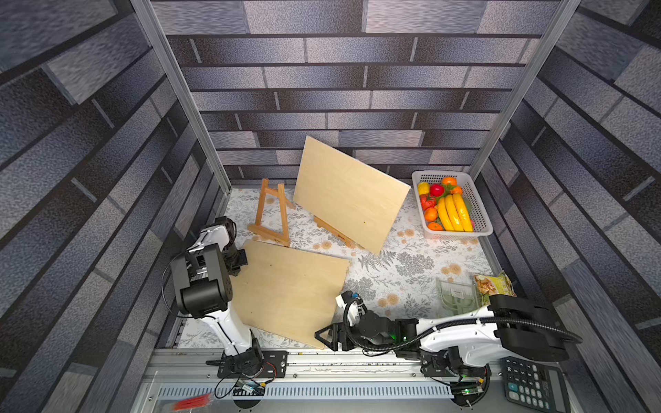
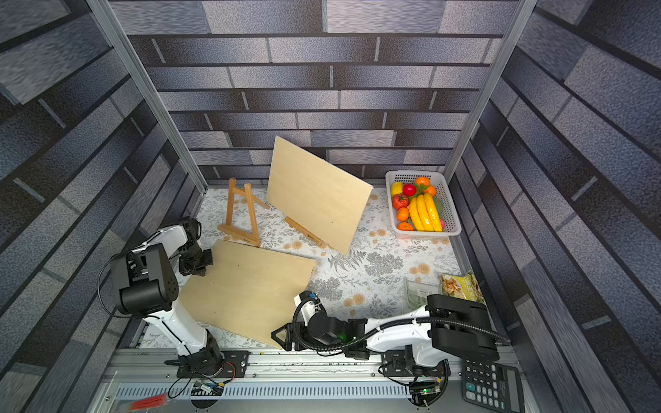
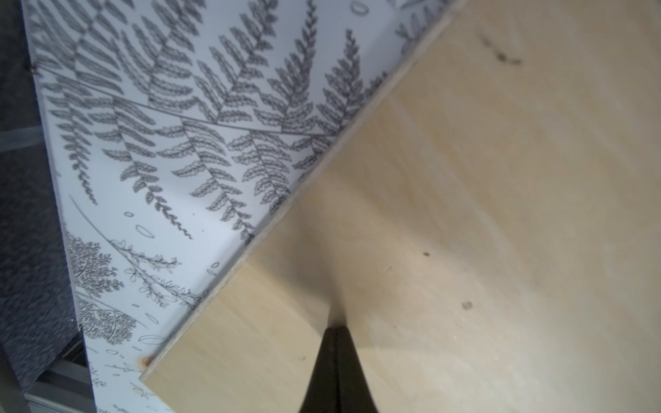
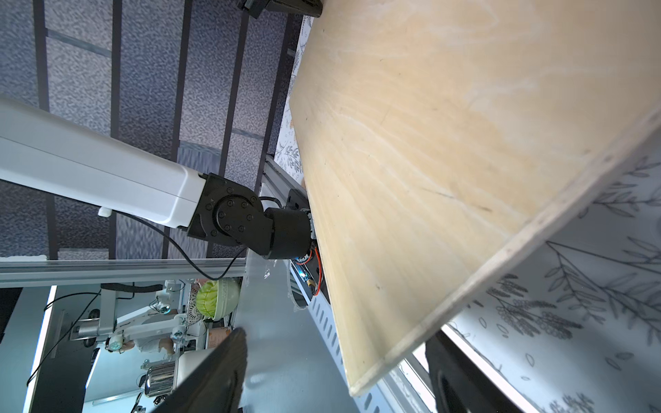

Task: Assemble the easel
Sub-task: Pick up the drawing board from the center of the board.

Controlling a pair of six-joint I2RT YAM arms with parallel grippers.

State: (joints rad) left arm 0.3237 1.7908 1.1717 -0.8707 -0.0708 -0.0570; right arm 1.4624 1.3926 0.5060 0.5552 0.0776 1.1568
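A small empty wooden easel [image 1: 272, 214] [image 2: 240, 214] stands at the back left in both top views. Beside it a second easel [image 1: 334, 232] carries a leaning plywood board [image 1: 348, 195] [image 2: 316, 193]. Another plywood board [image 1: 289, 293] [image 2: 246, 289] [image 3: 465, 214] [image 4: 429, 161] lies on the table, its near corner jutting over the front rail. My left gripper [image 1: 238, 266] [image 2: 200, 268] [image 3: 335, 327] is shut, tips down on that board near its far left corner. My right gripper [image 1: 323, 336] [image 2: 280, 334] [image 4: 336, 357] is open, its fingers either side of the board's near corner without touching it.
A white basket [image 1: 458, 235] of fruit stands at the back right. A snack bag [image 1: 495, 282] and a clear plastic tray [image 1: 456, 295] lie near the right arm. A calculator [image 1: 533, 384] rests on the front frame. Brick-patterned walls close in three sides.
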